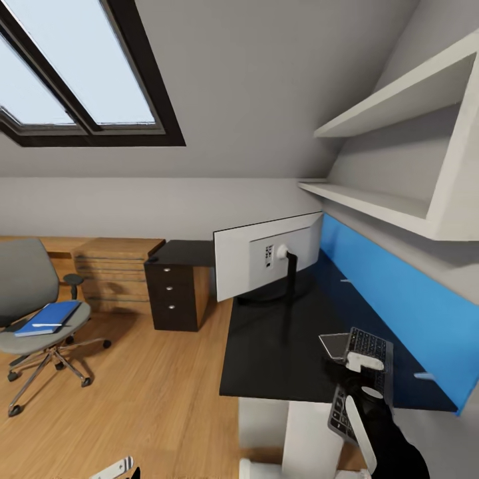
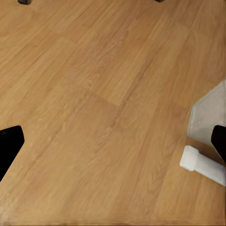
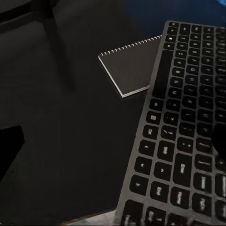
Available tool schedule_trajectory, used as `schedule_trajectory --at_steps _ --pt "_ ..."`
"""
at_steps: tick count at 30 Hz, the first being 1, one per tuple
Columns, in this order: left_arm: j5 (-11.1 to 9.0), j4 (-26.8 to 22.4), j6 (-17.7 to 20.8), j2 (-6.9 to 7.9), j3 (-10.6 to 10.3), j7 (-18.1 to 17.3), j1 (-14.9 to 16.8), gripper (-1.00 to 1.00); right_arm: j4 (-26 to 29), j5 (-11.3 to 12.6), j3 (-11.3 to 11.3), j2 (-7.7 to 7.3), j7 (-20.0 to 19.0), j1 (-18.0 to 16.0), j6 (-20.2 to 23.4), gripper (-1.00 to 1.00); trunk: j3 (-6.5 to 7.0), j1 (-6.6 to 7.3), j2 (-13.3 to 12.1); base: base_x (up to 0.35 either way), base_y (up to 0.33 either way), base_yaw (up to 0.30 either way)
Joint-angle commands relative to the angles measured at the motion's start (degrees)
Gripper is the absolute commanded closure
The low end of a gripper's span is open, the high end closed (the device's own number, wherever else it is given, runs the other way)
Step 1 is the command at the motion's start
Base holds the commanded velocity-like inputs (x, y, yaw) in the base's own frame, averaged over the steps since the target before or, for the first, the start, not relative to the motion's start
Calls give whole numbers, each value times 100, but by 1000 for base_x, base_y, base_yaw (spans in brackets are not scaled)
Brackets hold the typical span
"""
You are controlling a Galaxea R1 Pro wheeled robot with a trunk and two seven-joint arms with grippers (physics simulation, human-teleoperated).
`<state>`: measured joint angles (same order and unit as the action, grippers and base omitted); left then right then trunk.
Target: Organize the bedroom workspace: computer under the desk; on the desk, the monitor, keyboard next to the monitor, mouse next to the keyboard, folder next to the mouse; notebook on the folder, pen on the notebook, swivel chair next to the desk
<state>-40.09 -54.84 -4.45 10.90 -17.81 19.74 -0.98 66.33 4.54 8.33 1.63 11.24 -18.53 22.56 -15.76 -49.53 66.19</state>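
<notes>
The monitor stands on the black desk with its pale back toward me. The keyboard lies near the desk's front right, one end overhanging the edge. My right gripper hovers open above it, one fingertip over the keys. The dark notebook lies flat beside the keyboard. At the far left, the swivel chair holds the blue folder with the white pen on it. My left gripper is open over bare floor. The computer is under the desk; the mouse is out of view.
A wooden drawer chest and a dark drawer unit stand against the far wall. White shelves hang over the desk's right side. The desk's white leg and foot are below. Wooden floor separates chair and desk.
</notes>
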Motion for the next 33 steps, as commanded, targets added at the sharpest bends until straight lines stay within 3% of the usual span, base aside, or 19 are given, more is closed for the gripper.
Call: schedule_trajectory --at_steps 1,21,33 --pt "-61 -10 -39 9 -29 38 1 -100 1 53 2 4 28 -3 15 -100 -6 3 5 -334 0 -263" --pt "-61 -10 -39 9 -29 38 1 -100 -21 27 -6 9 36 -6 -5 -100 -32 3 5 -331 0 -262" --pt "-48 -26 -39 16 -29 38 0 -100 -40 21 -7 45 42 -6 -6 -100 -136 3 5 -56 0 -47"
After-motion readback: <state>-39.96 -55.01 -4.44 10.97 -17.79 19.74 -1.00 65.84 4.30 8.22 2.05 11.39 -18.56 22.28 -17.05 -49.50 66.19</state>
